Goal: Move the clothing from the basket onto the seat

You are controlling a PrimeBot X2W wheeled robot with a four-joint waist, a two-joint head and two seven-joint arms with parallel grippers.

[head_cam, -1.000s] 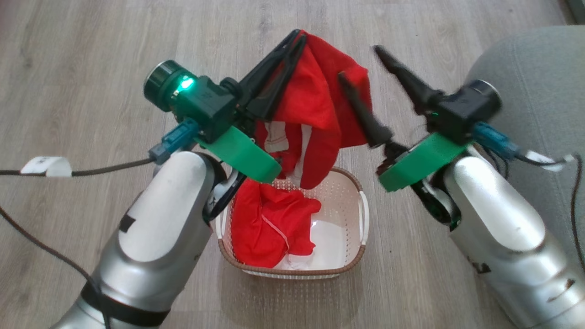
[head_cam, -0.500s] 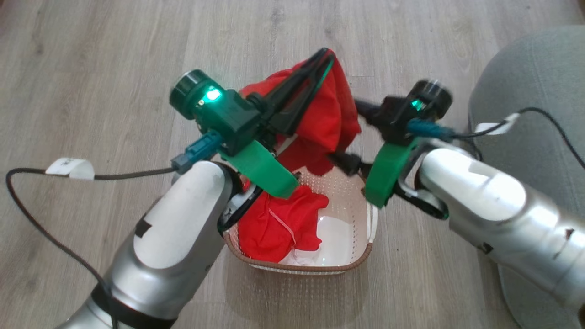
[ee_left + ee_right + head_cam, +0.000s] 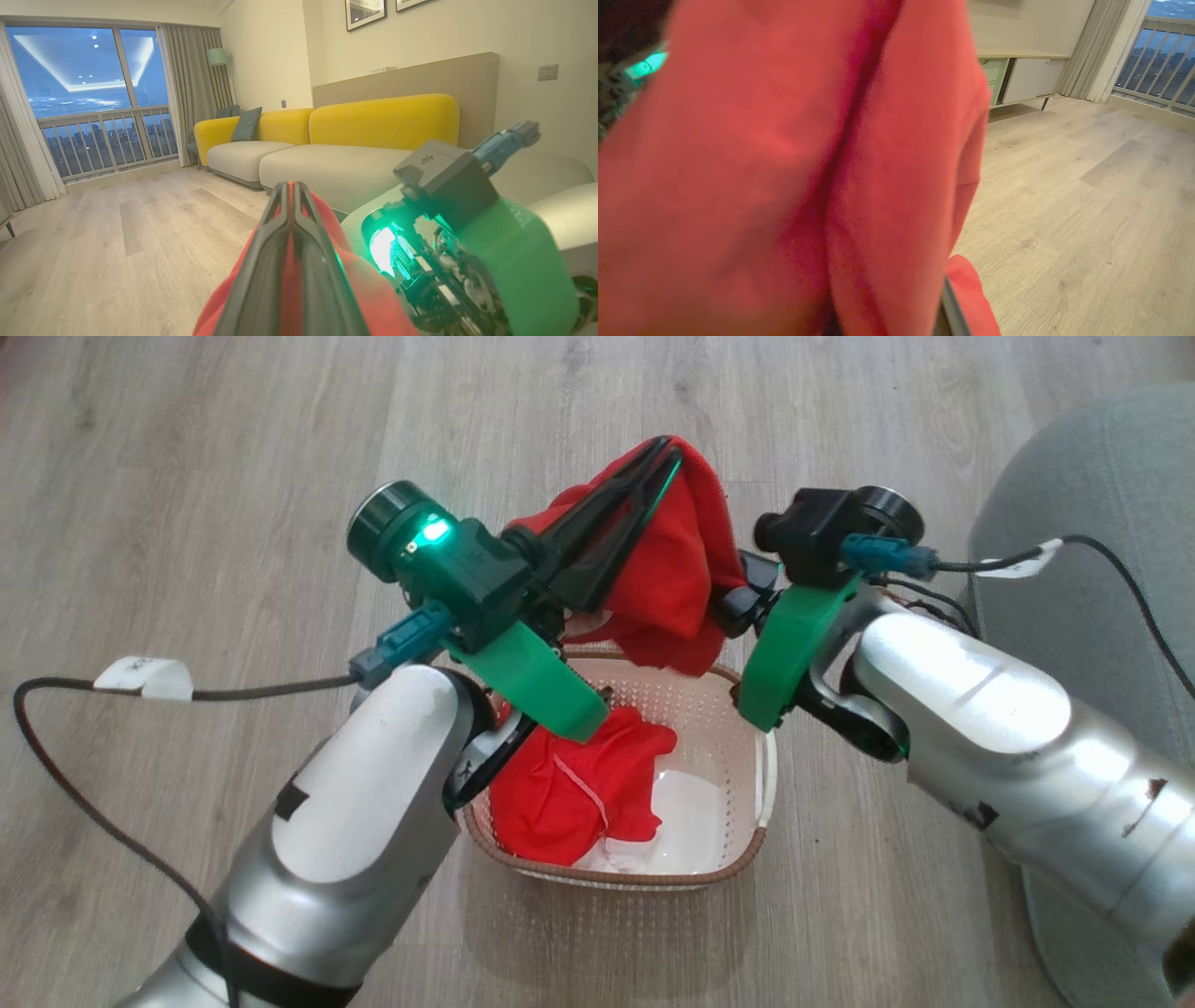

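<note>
Pale wood floor (image 3: 187, 476) fills the head view, with the basket (image 3: 747, 775) at the middle and the grey-green seat (image 3: 1083, 467) off to the right, well apart from it. The left tool (image 3: 665, 453) is pressed together on a fold of the lifted garment (image 3: 672, 579), which hangs limp above the basket. A second garment (image 3: 560, 784) lies crumpled inside. The right tool (image 3: 738, 605) is sunk into the hanging cloth, and I cannot tell how its jaws stand.

From the left wrist, both fingers (image 3: 275, 242) meet with red fabric pinched between them.

From the right wrist, blurred red cloth sits close against the lens, with one dark finger edge (image 3: 952, 303) at the bottom.

This clothing looks light, soft and floppy. It will likely drape, swing and perhaps catch the rim. A bunched fold or hem should hold better than a single layer.
</note>
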